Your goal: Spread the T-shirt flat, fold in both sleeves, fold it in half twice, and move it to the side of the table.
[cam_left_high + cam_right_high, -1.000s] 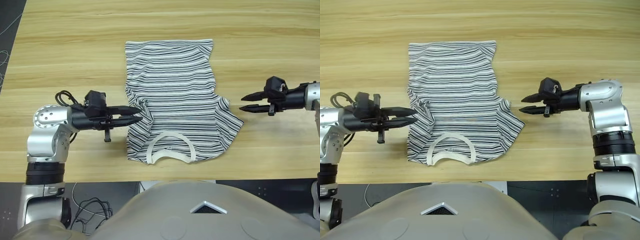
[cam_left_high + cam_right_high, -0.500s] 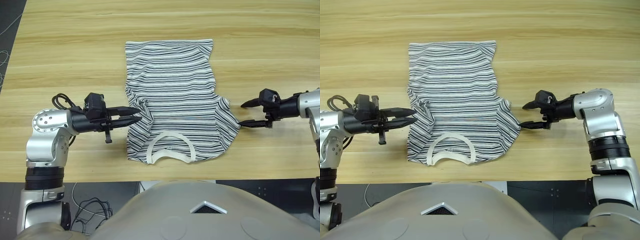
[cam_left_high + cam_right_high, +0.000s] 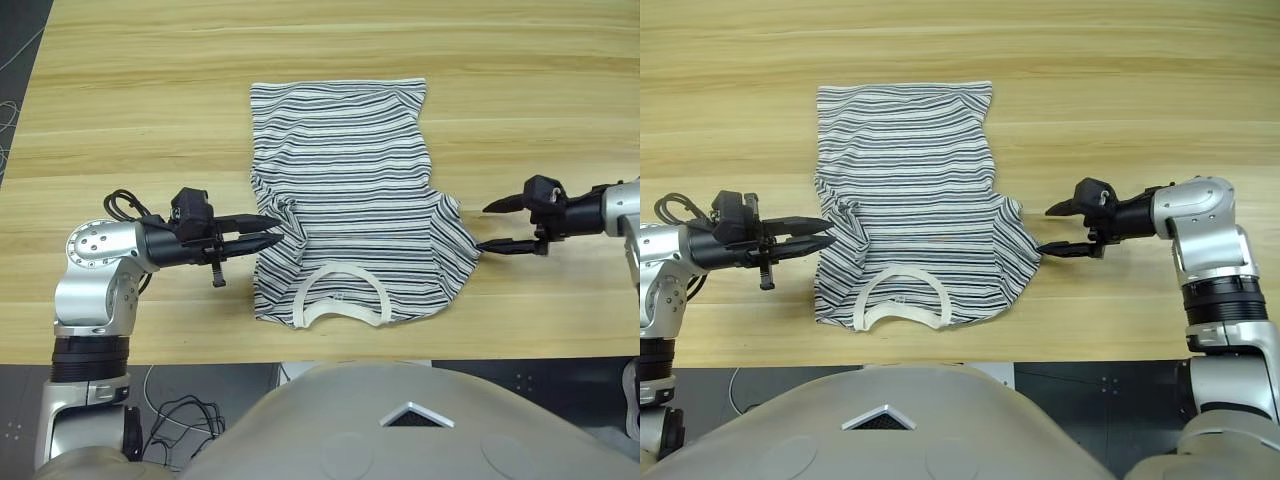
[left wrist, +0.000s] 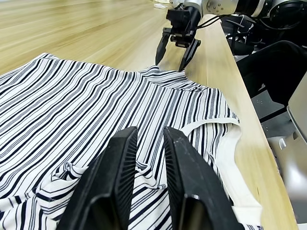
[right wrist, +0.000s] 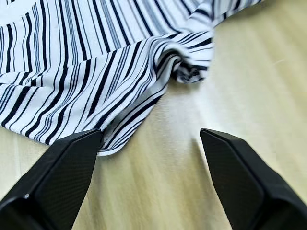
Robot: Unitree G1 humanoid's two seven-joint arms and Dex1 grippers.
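T-shirt (image 3: 340,180) lies mid-table (image 3: 150,90), sleeves bunched; right gripper (image 3: 483,227) gapes wide at the right sleeve's edge (barely reaching cloth); left gripper (image 3: 278,232) sits at the crumpled left sleeve, clamped or not I cannot tell; a shallow pinch could slip off.

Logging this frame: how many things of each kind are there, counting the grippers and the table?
T-shirt: 1
grippers: 2 (left gripper, right gripper)
table: 1
Total: 4
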